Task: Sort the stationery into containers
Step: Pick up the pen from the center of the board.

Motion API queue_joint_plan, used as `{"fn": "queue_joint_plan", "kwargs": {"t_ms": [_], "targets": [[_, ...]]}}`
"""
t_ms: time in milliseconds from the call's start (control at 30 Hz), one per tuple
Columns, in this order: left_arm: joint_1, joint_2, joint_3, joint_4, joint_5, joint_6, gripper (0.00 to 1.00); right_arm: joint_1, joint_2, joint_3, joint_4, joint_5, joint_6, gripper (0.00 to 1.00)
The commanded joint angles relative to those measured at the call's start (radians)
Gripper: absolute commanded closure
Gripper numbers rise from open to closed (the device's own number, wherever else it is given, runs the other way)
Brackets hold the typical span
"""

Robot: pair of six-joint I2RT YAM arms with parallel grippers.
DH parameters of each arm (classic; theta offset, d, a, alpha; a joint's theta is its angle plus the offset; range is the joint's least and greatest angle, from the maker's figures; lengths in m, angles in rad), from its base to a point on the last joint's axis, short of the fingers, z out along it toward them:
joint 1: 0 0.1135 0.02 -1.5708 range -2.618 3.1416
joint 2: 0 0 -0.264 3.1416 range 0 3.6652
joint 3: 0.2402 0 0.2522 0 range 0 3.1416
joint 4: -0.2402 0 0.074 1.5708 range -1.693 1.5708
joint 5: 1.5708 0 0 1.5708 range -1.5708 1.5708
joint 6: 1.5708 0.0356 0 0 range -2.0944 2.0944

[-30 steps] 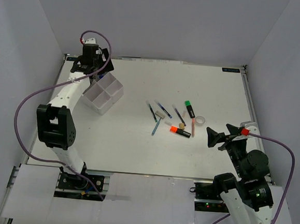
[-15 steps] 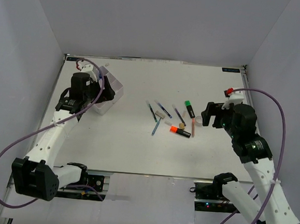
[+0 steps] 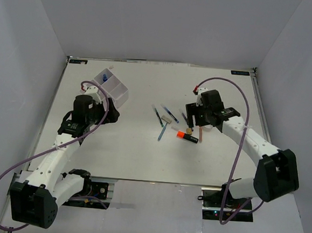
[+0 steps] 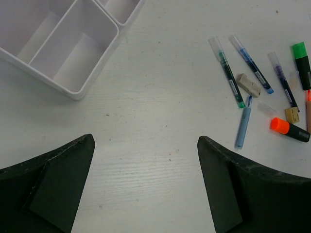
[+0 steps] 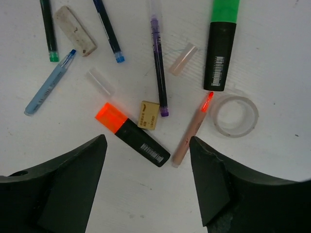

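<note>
The white four-compartment tray (image 3: 116,95) stands at the back left, with a small blue object in its far compartment. The tray also shows in the left wrist view (image 4: 97,74). My left gripper (image 4: 146,141) is open and empty over bare table, near the tray. My right gripper (image 5: 148,145) is open and empty, hovering over the stationery: the orange highlighter (image 5: 131,136), green highlighter (image 5: 221,48), pink pen (image 5: 192,131), clear tape ring (image 5: 234,115), yellow eraser (image 5: 149,115), beige eraser (image 5: 74,30) and several thin pens (image 5: 159,63). Nothing is held.
Two loose clear pen caps (image 5: 99,80) lie among the pens. White walls close in the table on three sides. The right arm (image 3: 241,135) reaches in from the right edge, and its gripper hides the green highlighter in the top view.
The left arm has pulled back from the tray toward the near side. The right arm has swung in leftward and now hangs over the stationery.
</note>
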Motion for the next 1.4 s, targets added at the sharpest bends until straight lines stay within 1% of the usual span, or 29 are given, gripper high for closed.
{"fn": "queue_joint_plan", "kwargs": {"t_ms": [0, 33, 100, 133, 200, 233, 267, 333, 367, 533, 767, 833, 967, 1133, 1167, 1233, 1333, 1367], "targets": [[0.004, -0.027, -0.002, 0.031, 0.005, 0.007, 0.02, 0.014, 0.078, 0.021, 0.116, 0.013, -0.038, 0.27], [0.005, -0.027, -0.002, 0.029, 0.011, 0.004, 0.02, 0.022, 0.125, 0.021, 0.125, 0.008, -0.041, 0.29], [0.004, -0.030, -0.005, 0.026, 0.012, 0.001, 0.02, 0.028, 0.167, 0.030, 0.139, 0.005, -0.052, 0.31], [0.005, -0.030, -0.005, 0.026, 0.010, 0.000, 0.02, 0.034, 0.203, 0.033, 0.147, 0.010, -0.055, 0.37], [0.005, -0.035, -0.006, 0.026, 0.010, -0.002, 0.02, 0.042, 0.236, 0.038, 0.160, 0.019, -0.060, 0.39], [0.004, -0.035, -0.008, 0.026, 0.012, -0.002, 0.02, 0.045, 0.259, 0.043, 0.180, 0.029, -0.061, 0.46], [0.005, -0.033, -0.008, 0.028, 0.013, -0.003, 0.02, 0.047, 0.270, 0.044, 0.189, 0.034, -0.061, 0.49], [0.005, -0.032, -0.008, 0.026, 0.016, -0.003, 0.02, 0.050, 0.299, 0.052, 0.214, 0.037, -0.066, 0.52], [0.004, -0.027, -0.008, 0.028, 0.021, -0.005, 0.02, 0.050, 0.309, 0.055, 0.219, 0.037, -0.066, 0.55], [0.005, -0.030, -0.009, 0.026, 0.021, -0.003, 0.02, 0.051, 0.375, 0.081, 0.223, 0.053, -0.079, 0.58], [0.004, -0.029, -0.008, 0.026, 0.021, -0.003, 0.02, 0.050, 0.420, 0.099, 0.245, 0.092, -0.083, 0.61], [0.004, -0.029, -0.008, 0.026, 0.021, -0.003, 0.02, 0.050, 0.432, 0.104, 0.245, 0.100, -0.112, 0.61], [0.004, -0.024, -0.008, 0.026, 0.025, -0.005, 0.02, 0.050, 0.448, 0.109, 0.256, 0.094, -0.122, 0.67], [0.004, -0.019, -0.008, 0.026, 0.030, -0.005, 0.02, 0.050, 0.466, 0.121, 0.257, 0.080, -0.136, 0.68], [0.005, -0.021, -0.009, 0.026, 0.030, -0.005, 0.02, 0.050, 0.469, 0.124, 0.256, 0.079, -0.139, 0.69], [0.004, -0.018, -0.009, 0.026, 0.031, -0.005, 0.02, 0.050, 0.477, 0.135, 0.257, 0.079, -0.148, 0.76], [0.004, -0.016, -0.011, 0.029, 0.039, -0.010, 0.02, 0.050, 0.477, 0.144, 0.263, 0.085, -0.162, 0.82], [0.005, -0.016, -0.011, 0.029, 0.045, -0.011, 0.02, 0.050, 0.475, 0.147, 0.271, 0.085, -0.171, 0.82]]}}
